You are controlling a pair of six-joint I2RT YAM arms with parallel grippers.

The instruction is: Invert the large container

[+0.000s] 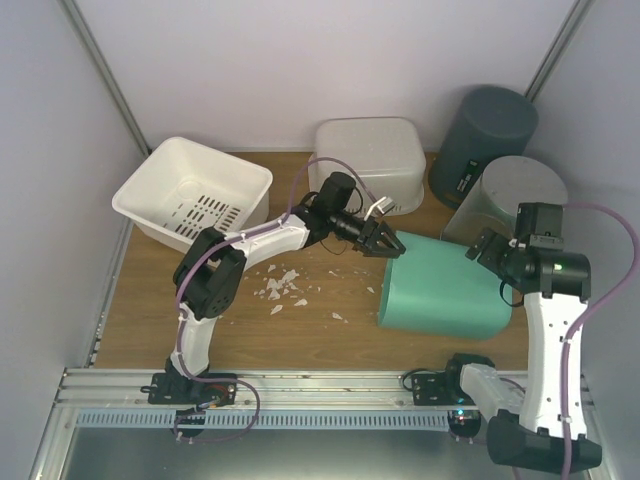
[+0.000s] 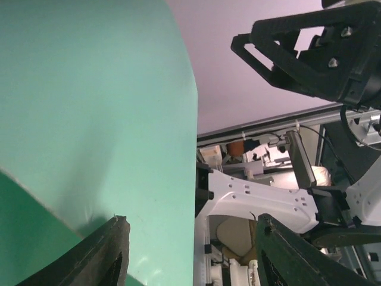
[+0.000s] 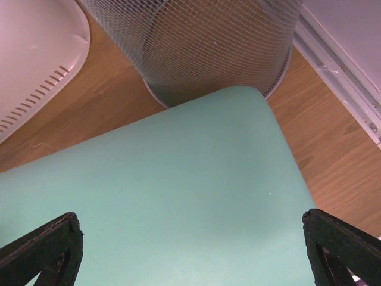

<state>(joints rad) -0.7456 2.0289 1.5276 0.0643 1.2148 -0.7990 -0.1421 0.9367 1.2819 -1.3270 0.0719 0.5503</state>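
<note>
Pale walls closed in the wooden table (image 1: 320,340), and on its right half the green container (image 1: 445,290) lay on its side, neither upright nor inverted, just in front of the mesh wastebasket (image 1: 515,195). Our left gripper (image 1: 385,243) hovered at the container's upper left end with its jaws part open. In the left wrist view the green wall's edge ran up between the two fingers (image 2: 110,253), yet nothing was clamped. Our right gripper (image 1: 487,250) hung over the far right end, its jaws spread wide, and its wrist camera looked down on the smooth green side with nothing pinched. We judged the job roughly half done: the container lay on its side and had to be rolled on until its mouth faced the table, though we could not tell which end was the mouth. White scraps (image 1: 280,285) littered the wood beside it, and the white slotted basket (image 1: 190,195), white tub (image 1: 370,165) and dark bin (image 1: 485,130) stood apart behind.
</note>
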